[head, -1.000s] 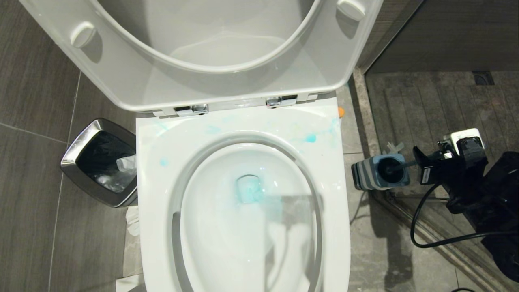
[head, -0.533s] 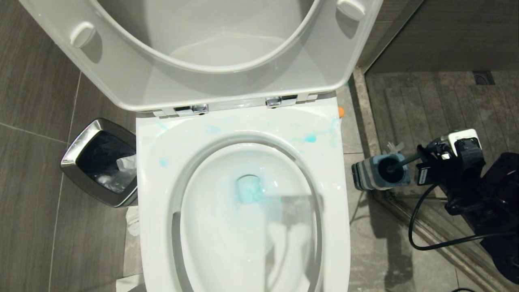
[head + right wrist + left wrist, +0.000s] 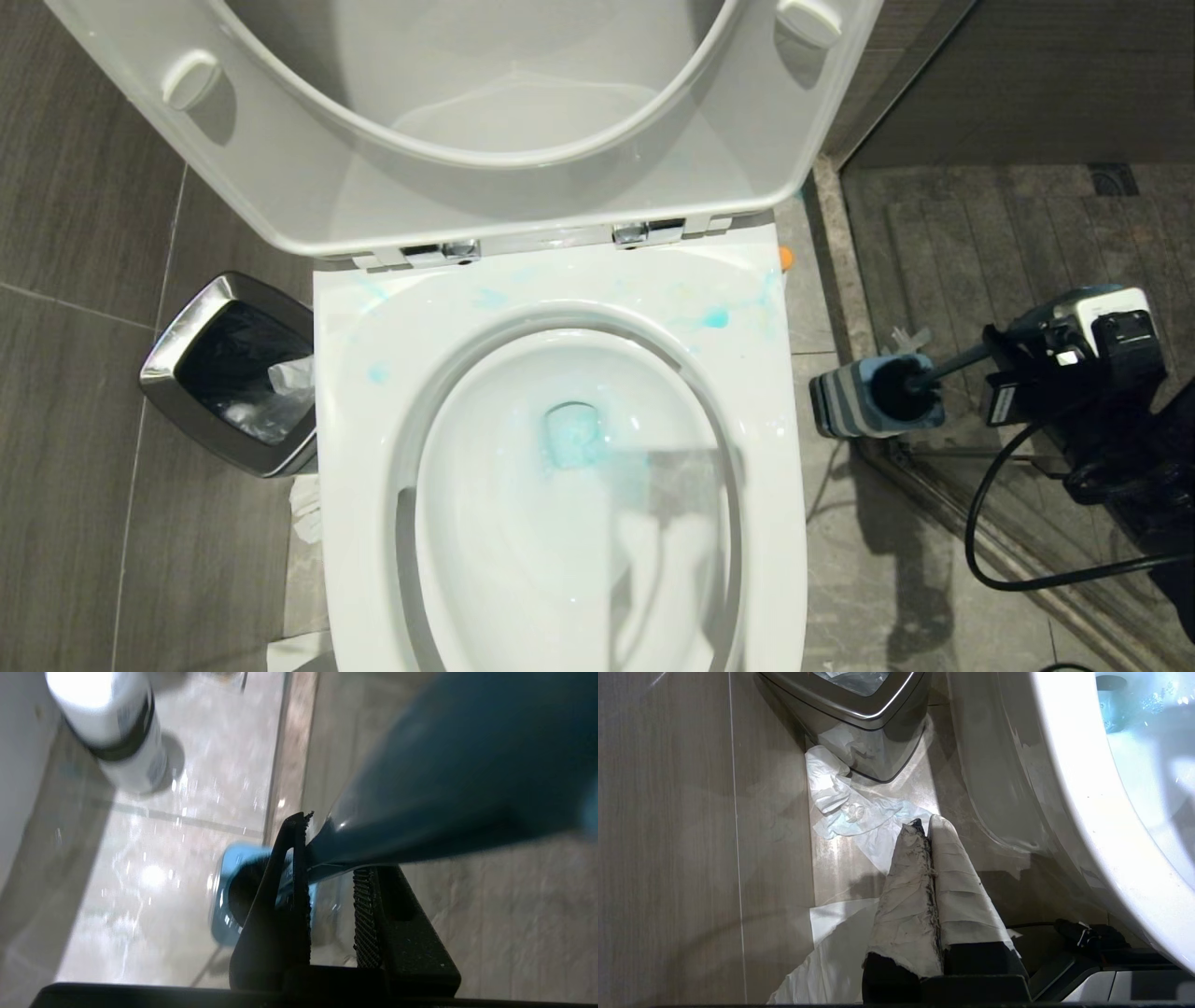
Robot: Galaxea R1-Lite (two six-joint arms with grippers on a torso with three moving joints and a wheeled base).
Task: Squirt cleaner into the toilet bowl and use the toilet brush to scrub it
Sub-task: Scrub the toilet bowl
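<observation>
Head view: my right gripper (image 3: 991, 369), right of the toilet bowl (image 3: 560, 523), clamps the toilet brush (image 3: 920, 378) handle, its dark head seated in its striped holder (image 3: 845, 403). My pinched-shut left gripper (image 3: 924, 828) stays outside it.

Bathroom in a home or hotel

A white toilet (image 3: 560, 523) with raised seat (image 3: 467, 121) stands on grey floor tiles (image 3: 75, 373), a steel-rimmed bin (image 3: 201, 322) with a black liner on one side, a brush holder (image 3: 845, 401) on the other, beside a sunken shower floor (image 3: 990, 233) with a drain (image 3: 1113, 179).
</observation>
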